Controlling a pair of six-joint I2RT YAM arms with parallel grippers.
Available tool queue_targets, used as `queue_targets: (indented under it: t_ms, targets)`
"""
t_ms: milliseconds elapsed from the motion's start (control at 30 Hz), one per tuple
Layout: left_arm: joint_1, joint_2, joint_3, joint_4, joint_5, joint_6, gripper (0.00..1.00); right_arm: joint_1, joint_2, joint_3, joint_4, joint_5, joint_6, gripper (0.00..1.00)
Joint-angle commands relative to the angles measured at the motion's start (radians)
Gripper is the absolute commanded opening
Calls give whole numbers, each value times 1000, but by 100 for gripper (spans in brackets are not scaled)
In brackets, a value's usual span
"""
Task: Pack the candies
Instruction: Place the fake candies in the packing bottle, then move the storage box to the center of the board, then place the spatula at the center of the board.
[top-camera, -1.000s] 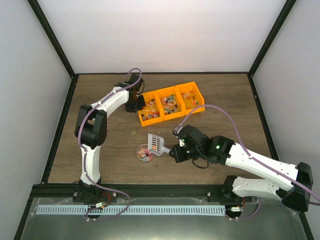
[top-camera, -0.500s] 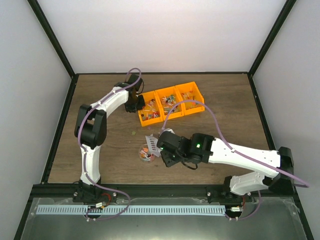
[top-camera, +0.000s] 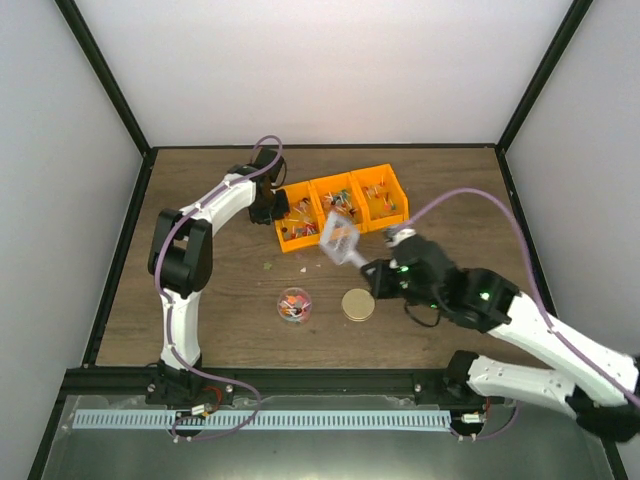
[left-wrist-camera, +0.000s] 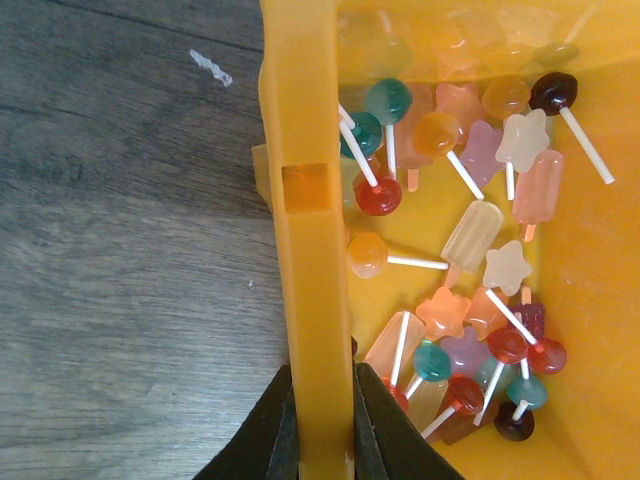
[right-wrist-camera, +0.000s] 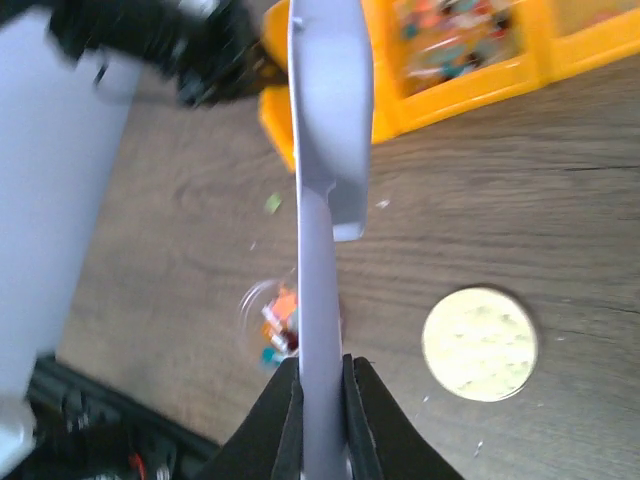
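Small mixed-colour candies (top-camera: 343, 205) lie in three joined orange bins (top-camera: 292, 241) at the back; the left wrist view shows them (left-wrist-camera: 465, 250) as lollipops and sweets. More candies fill a small clear cup (top-camera: 294, 304), which also shows in the right wrist view (right-wrist-camera: 277, 322). My right gripper (top-camera: 372, 275) is shut on the handle of a pale grey scoop (top-camera: 338, 237), held in the air just in front of the bins; its bowl (right-wrist-camera: 327, 120) points toward them. My left gripper (top-camera: 278, 207) is shut on the left bin's wall (left-wrist-camera: 310, 240).
A round gold lid (top-camera: 358, 304) lies flat on the wooden table to the right of the cup, also in the right wrist view (right-wrist-camera: 480, 343). A small green scrap (top-camera: 266, 266) lies left of the cup. Black frame rails border the table.
My right arm has swung the scoop from over the cup up and to the right, toward the bins. The gold lid has come into view. The left arm has not moved.
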Motion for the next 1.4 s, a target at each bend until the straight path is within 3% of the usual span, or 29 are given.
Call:
queue_targets:
  t_ms: [0, 367, 600, 733, 900, 1067, 1233, 1367]
  targets:
    - [13, -7, -40, -19, -103, 120, 4, -228, -130, -151, 126, -136, 79, 1]
    - [12, -37, -111, -18, -121, 239, 4, -750, -147, -332, 363, -416, 145, 1]
    - [15, -49, -130, -19, -129, 264, 5, -1152, -81, -569, 753, -745, 284, 1]
    - [14, -47, -108, -35, -146, 273, 12, -1191, 78, -648, 943, -788, 343, 1]
    - [15, -65, -105, -45, -148, 277, 22, -1192, 223, -620, 936, -754, 270, 4]
    - [14, -95, -123, -35, -148, 280, 34, -1193, 257, -614, 887, -713, 192, 28]
    - [15, -112, -108, -42, -143, 282, 48, -1193, 270, -616, 812, -700, 121, 41]
    - [14, -126, -94, -50, -140, 278, 53, -1192, 209, -593, 672, -611, 28, 56]
